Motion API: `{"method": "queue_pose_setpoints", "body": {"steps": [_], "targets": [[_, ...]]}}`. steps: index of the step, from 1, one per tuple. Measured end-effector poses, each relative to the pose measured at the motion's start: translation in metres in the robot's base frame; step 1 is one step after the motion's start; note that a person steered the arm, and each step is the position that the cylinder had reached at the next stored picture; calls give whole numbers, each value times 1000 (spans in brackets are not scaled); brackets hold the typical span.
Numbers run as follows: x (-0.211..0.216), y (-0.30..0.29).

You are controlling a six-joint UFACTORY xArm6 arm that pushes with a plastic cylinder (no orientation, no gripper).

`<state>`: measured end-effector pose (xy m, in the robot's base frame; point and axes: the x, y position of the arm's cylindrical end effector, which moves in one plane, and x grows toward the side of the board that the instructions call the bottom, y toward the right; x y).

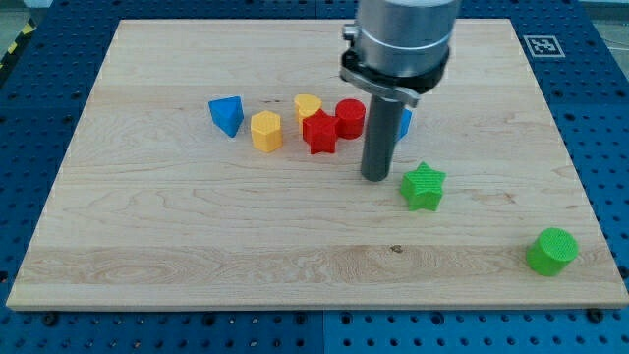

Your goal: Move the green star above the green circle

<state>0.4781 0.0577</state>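
The green star (424, 186) lies on the wooden board right of centre. The green circle (551, 252) stands near the board's lower right corner, below and to the right of the star. My tip (376, 177) rests on the board just to the left of the green star, a small gap apart from it. The rod rises from there to the grey arm body at the view's top.
A cluster sits left of the rod: a blue triangle (227, 115), a yellow hexagon (265, 131), a yellow heart (308, 105), a red star (319, 133) and a red cylinder (350, 118). A blue block (405, 122) peeks out behind the rod. The board's right edge (580, 187) is near.
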Motion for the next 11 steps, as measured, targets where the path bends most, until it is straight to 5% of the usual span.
{"method": "queue_pose_setpoints", "body": {"steps": [11], "targets": [[40, 130]]}}
